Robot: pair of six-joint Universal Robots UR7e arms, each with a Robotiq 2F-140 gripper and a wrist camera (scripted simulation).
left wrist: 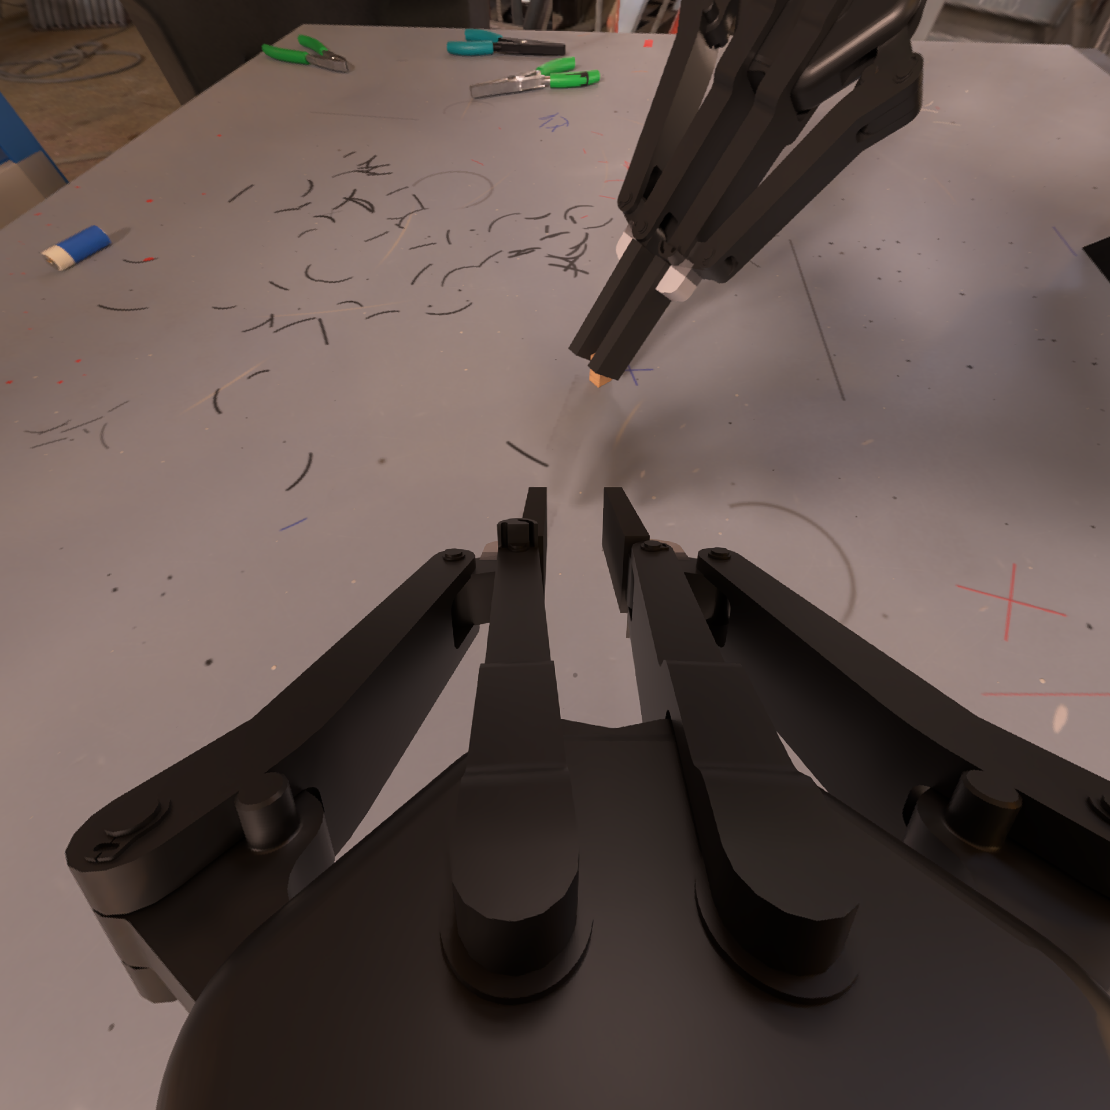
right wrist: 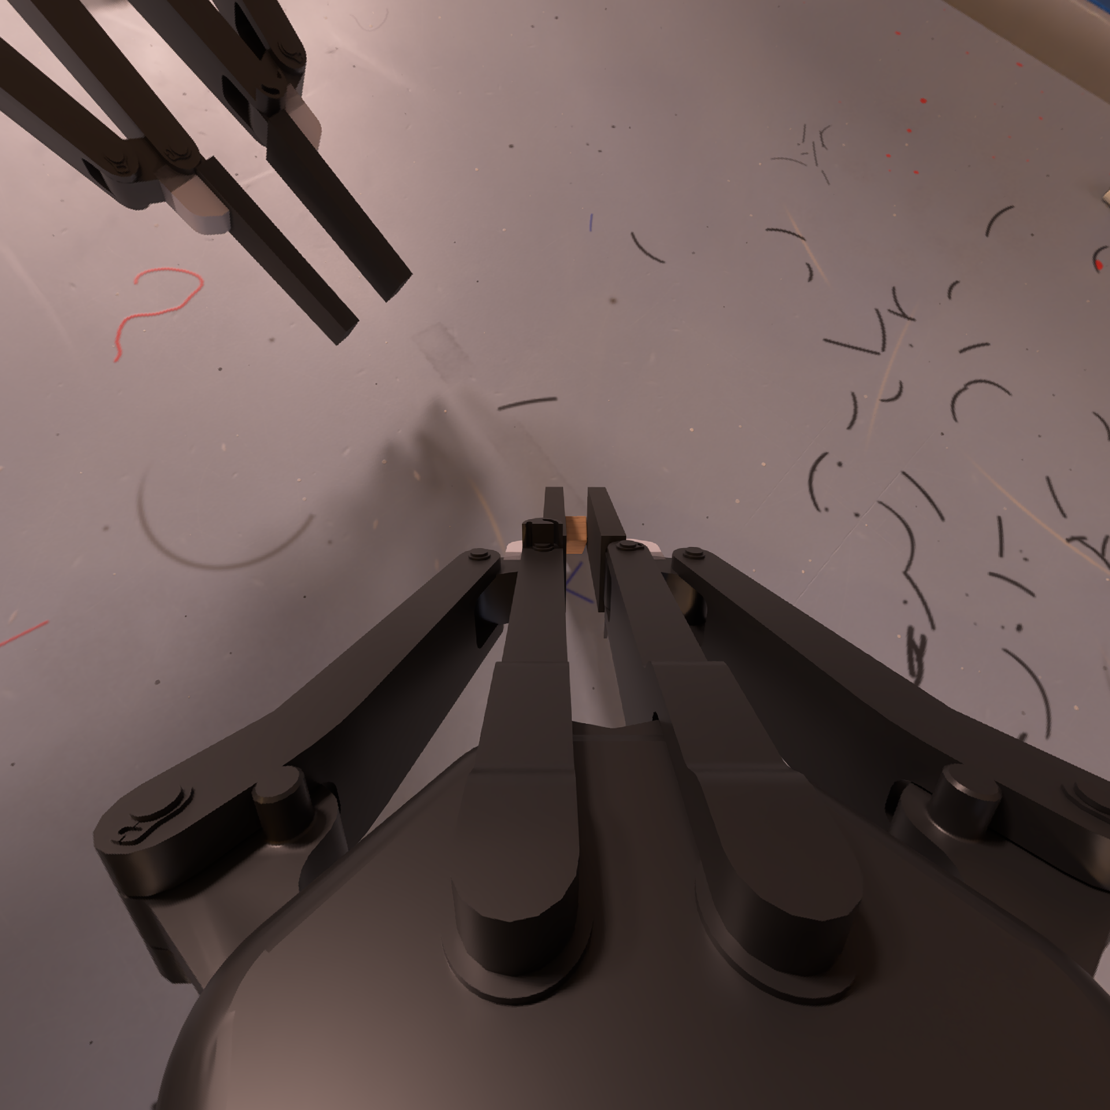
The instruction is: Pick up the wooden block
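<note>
Your surface (left wrist: 420,540) is a smooth matte grey top scribbled over with black pen arcs, a few blue ticks and red crosses; none of these marks reads as legible writing, and you will find no brand or label on anything in view. Your right gripper (right wrist: 575,501) has its jaws drawn nearly together, clamped on the wooden block (right wrist: 575,533), a small light-tan piece with flat faces and squared edges. In the right wrist view you see only a sliver of it between the two flat black pads, a little back from their tips. In the left wrist view, the right gripper (left wrist: 594,363) comes down at a slant and the wooden block (left wrist: 597,377) pokes out just beneath the fingertips as an orange-tan corner, close to the surface; you cannot tell whether it touches. Too little of it shows for you to judge its long axis or which way it points. Your left gripper (left wrist: 575,498) hangs near the right one with its jaws slightly parted and nothing between them. Along the far edge you have three hand tools: green-handled pliers (left wrist: 309,55), teal-handled pliers (left wrist: 504,44) and green-handled cutters (left wrist: 534,78). At the left lies a short blue cylinder (left wrist: 77,247) with a pale end.
</note>
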